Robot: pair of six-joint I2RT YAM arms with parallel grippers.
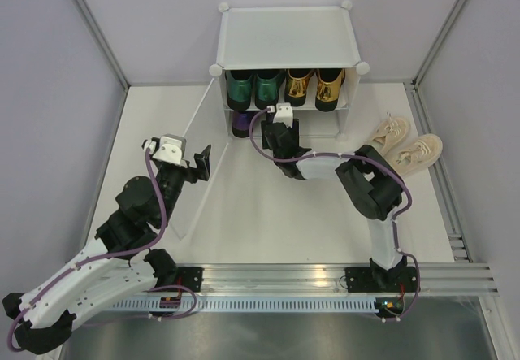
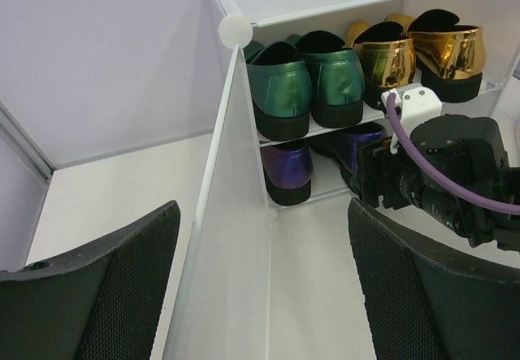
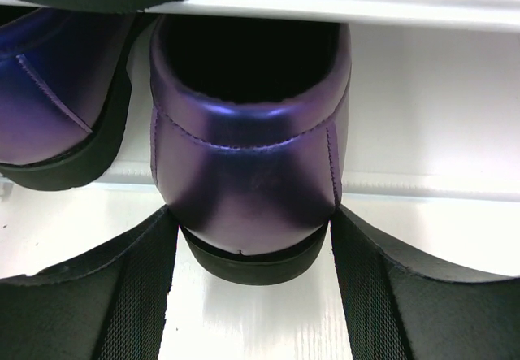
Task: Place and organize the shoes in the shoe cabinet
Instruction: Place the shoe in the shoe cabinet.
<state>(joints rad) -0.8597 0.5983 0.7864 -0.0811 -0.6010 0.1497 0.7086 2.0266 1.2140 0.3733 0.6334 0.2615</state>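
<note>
left gripper point(image 2: 264, 214) hangs with fingers wide apart, holding nothing, the open frosted door panel point(image 2: 231, 254) standing edge-on between them; further in, right gripper point(image 3: 252, 223) reaches into the lower tier of the shoe cabinet point(image 1: 288, 31), its fingers set against both sides of the heel of one purple shoe point(image 3: 248, 173), which rests on that shelf beside its mate point(image 3: 49, 100); on the tier above sit green loafers point(image 2: 305, 84) and gold loafers point(image 2: 422, 51), heels outward; beige sneakers point(image 1: 406, 145) lie on the table point(image 1: 244, 214) right of the cabinet
</note>
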